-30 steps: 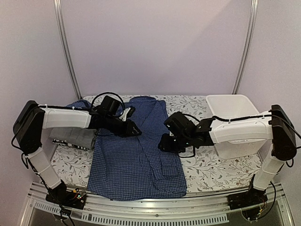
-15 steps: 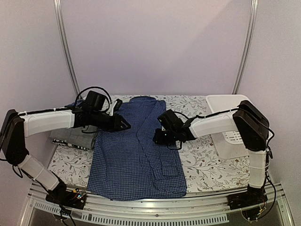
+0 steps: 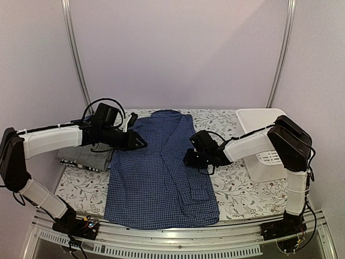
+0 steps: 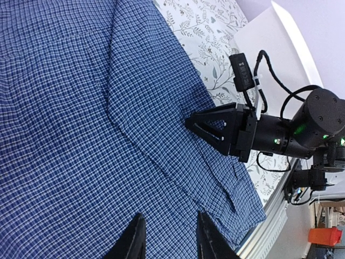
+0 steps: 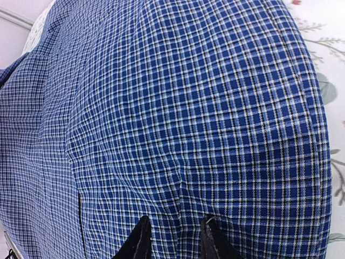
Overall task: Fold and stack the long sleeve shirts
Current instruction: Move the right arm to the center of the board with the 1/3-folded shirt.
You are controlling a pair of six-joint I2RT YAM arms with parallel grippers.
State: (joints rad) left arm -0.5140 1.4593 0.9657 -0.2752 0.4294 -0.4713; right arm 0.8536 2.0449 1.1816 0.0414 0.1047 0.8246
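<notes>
My left tool is partly open and empty right now, and my right one is pinching the blue check shirt's right edge. Starting on the left, the folded grey and striped shirts (image 3: 83, 156) sit stacked by the left edge of the bench (image 3: 237, 189). My left tool (image 3: 143, 144) has backed off from the middle of the blue check shirt (image 3: 161, 178) to its left shoulder edge and hangs well clear of the cloth. That shirt lies flat, back side up, collar at the far side and hem at the near edge. It looks a touch further right at the hem than a second ago. My right tool (image 3: 187, 159) dipped inward and has come back out to the shirt's right edge, about mid-body. The basket (image 3: 259, 121) is off to the right with my right arm close to it. I reckon this is just a straightening pass. So the right side is already folded in on this one, and the left side fold is probably next.
</notes>
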